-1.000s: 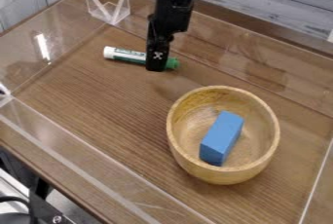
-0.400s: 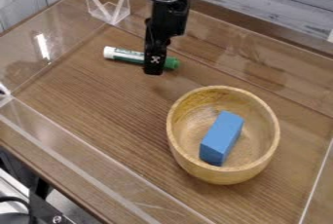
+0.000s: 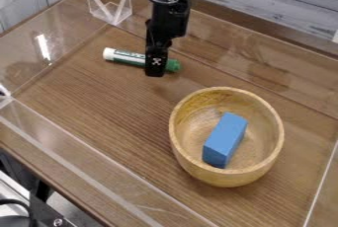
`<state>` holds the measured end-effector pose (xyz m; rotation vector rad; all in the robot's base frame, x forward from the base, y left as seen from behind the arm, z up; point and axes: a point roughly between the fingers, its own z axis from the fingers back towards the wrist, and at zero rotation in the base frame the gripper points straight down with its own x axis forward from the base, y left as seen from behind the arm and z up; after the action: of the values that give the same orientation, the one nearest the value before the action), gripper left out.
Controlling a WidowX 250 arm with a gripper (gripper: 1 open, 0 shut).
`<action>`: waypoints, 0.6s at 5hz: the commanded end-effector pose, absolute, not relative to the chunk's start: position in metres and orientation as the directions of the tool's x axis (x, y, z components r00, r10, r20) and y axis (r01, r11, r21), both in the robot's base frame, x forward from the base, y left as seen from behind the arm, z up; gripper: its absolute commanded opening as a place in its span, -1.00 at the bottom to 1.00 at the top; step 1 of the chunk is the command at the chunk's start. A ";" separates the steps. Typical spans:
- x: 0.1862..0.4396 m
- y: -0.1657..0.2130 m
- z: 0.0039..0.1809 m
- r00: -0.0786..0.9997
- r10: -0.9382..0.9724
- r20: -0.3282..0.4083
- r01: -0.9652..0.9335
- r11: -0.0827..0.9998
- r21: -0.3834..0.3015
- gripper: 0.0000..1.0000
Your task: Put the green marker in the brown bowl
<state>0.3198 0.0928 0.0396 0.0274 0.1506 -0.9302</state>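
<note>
The green marker (image 3: 128,55) lies flat on the wooden table, its white end pointing left and its right end showing to the right of my gripper. My gripper (image 3: 160,66) points straight down over the marker's right half, with its black fingers low at the table on either side of the marker; the jaws stand open and do not pinch it. The brown bowl (image 3: 264,156) sits to the lower right, well apart from the gripper, with a blue rectangular block (image 3: 226,139) lying inside it.
Clear acrylic walls (image 3: 53,122) fence the table on all sides. A clear plastic stand (image 3: 109,6) rises at the back left, to the left of the arm. Bare wooden tabletop (image 3: 93,103) lies between the marker and the bowl.
</note>
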 end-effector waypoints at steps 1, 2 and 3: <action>0.326 0.098 0.052 0.609 -0.785 -0.116 0.791 0.612 0.008 1.00; 0.328 0.097 0.050 0.607 -0.787 -0.111 0.793 0.609 0.014 1.00; 0.330 0.096 0.047 0.605 -0.789 -0.105 0.795 0.606 0.021 1.00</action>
<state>0.3250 0.0930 0.0369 0.0434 0.1164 -0.9235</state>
